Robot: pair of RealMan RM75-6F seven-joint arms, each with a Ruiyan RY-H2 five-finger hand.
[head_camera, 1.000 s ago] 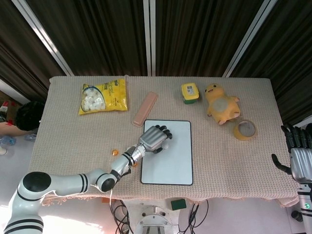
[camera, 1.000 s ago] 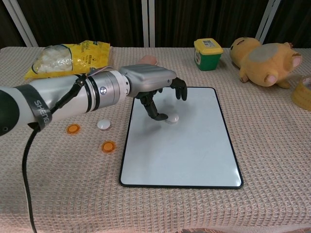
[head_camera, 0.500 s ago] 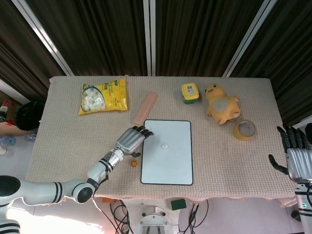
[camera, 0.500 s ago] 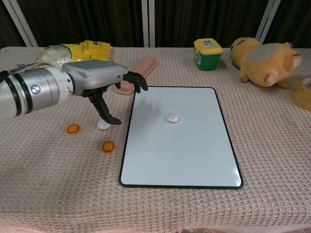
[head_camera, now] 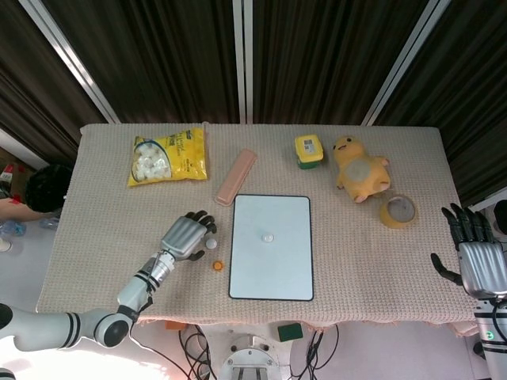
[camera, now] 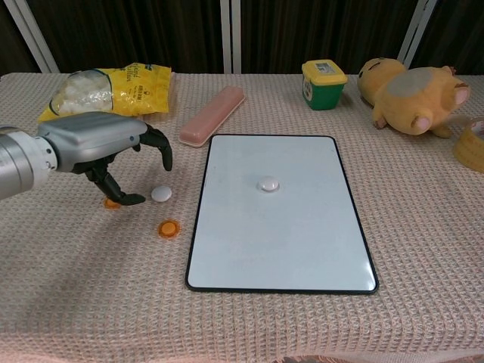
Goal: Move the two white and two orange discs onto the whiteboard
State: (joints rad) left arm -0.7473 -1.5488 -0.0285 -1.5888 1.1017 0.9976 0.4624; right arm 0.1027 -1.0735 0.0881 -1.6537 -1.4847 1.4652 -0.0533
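Since a second ago my left robot hand (camera: 106,151) has pulled back off the whiteboard (camera: 302,249) and now hangs over the counter (camera: 91,302) to the board's left, leaving one white disc (camera: 268,184) resting on the board's upper middle. That is one of four placed, by my reckoning. The second white disc (camera: 160,193) lies just left of the board's edge, an orange disc (camera: 169,227) sits a little nearer me, and the other orange disc (camera: 111,203) is partly under my fingertips (camera: 130,200).

My left robot hand is empty, fingers curled downward but apart, thumb reaching toward the second white disc. I judge I am setting up the next pick; it calls for lowering onto one thin disc and pinching it cleanly off the woven cloth, which may be fiddly.

In the head view the far orange disc is hidden beneath the left robot hand (head_camera: 188,236), while the chest view shows it. Only the head view shows my right robot hand (head_camera: 474,257), fingers spread and holding nothing, well right of the whiteboard, past the counter's edge.
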